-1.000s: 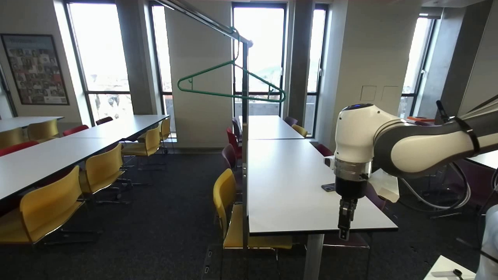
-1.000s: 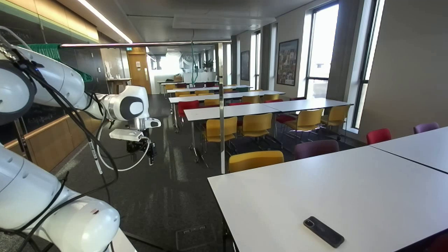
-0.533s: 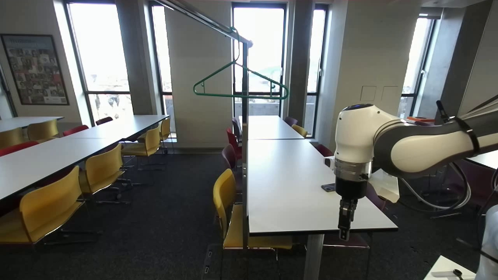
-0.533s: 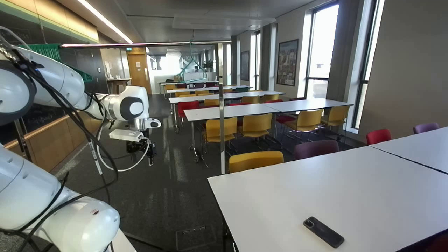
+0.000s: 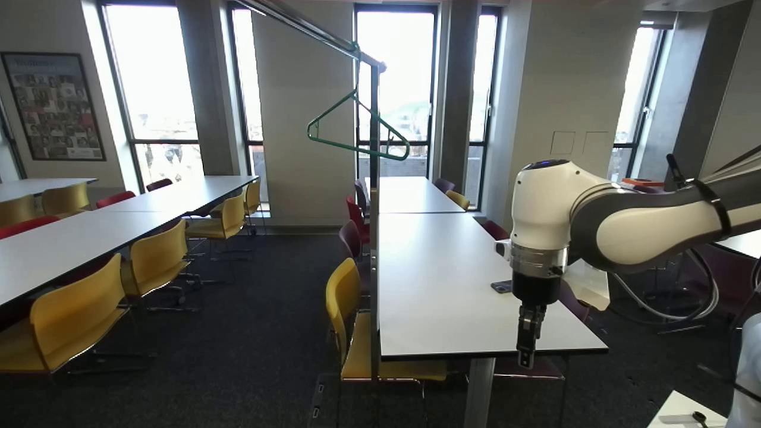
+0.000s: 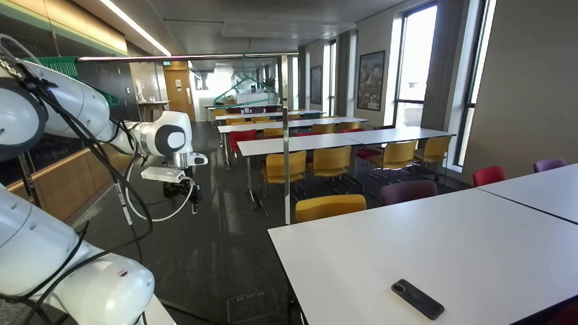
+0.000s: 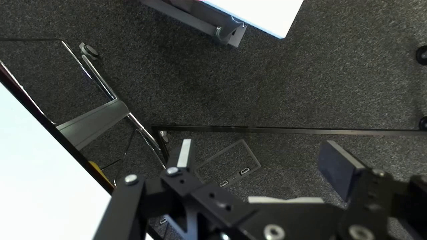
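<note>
My gripper [image 7: 262,160] is open and empty, its two pads far apart above the dark carpet. It points down in both exterior views, near the table's end in an exterior view [image 5: 526,351] and above the floor aisle in an exterior view [image 6: 195,205]. It touches nothing. A green hanger [image 5: 340,144] hangs alone by its hook on a metal rail [image 5: 303,27], well above and apart from the gripper. The hanger also shows in an exterior view [image 6: 246,103]. Several green hangers [image 6: 58,66] hang bunched at the rail's far left, partly hidden behind the arm.
A white table [image 6: 451,234] bears a dark phone [image 6: 417,299]. The rack's upright post [image 5: 374,238] stands by the table's end, beside a yellow chair [image 5: 342,297]. The rack's black base bar [image 7: 287,130] crosses the floor in the wrist view. Loose cables [image 6: 135,212] hang along the arm.
The single green hanger turns and sways on the rail, its outline narrowing in one exterior view and widening in the other. The arm and gripper show almost no motion.
</note>
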### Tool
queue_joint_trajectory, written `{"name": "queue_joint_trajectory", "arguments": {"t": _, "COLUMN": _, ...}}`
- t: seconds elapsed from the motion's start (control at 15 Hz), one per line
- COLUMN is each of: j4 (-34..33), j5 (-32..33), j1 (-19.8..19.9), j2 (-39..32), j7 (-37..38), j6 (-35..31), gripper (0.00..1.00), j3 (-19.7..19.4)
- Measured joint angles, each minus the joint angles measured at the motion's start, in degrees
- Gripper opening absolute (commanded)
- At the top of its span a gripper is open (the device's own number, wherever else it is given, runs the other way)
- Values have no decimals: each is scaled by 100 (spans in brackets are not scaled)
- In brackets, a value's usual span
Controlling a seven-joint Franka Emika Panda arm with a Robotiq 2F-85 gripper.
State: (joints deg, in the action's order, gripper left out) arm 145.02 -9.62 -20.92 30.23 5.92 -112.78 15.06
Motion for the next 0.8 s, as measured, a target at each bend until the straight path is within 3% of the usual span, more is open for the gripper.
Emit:
{"name": "queue_joint_trajectory", "arguments": {"t": 0.47, "j4": -89, "j5": 616, "j1": 147, "j2": -393, "j7": 4, "j6": -48, "gripper": 100, "j3": 74}}
{"name": "queue_joint_trajectory", "arguments": {"t": 0.8, "j4": -482, "j5": 2223, "j1": 551, "j2": -966, "j7": 406, "j6": -39, "gripper": 100, "j3": 341}}
